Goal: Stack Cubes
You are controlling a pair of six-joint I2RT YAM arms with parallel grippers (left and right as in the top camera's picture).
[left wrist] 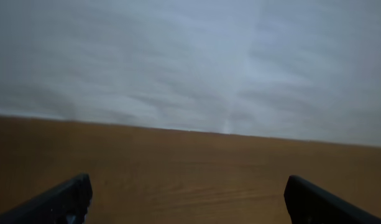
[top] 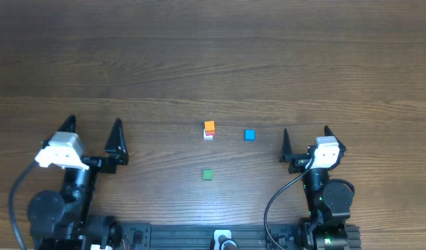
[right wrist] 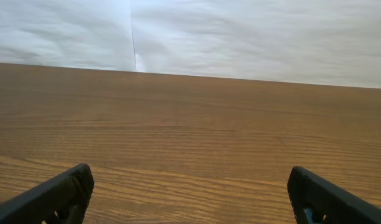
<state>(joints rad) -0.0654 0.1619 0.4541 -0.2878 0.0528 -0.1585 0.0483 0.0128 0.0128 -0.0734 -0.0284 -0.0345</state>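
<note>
An orange cube (top: 210,126) sits on top of a red cube, which is on a white cube (top: 208,136), near the middle of the wooden table (top: 213,55). A blue cube (top: 249,135) lies just to its right, and a green cube (top: 208,175) lies nearer the arms, below the stack. My left gripper (top: 94,137) is at the left, well away from the cubes, open and holding nothing. My right gripper (top: 305,142) is at the right, a short way right of the blue cube, open and empty. In the wrist views, the left fingertips (left wrist: 66,199) and the right fingertips (right wrist: 59,193) stand wide apart over bare wood.
The tabletop stretches wide and bare beyond the cubes. A pale wall (right wrist: 240,37) rises behind the table's far edge. Cables (top: 14,201) loop beside each arm base along the near edge.
</note>
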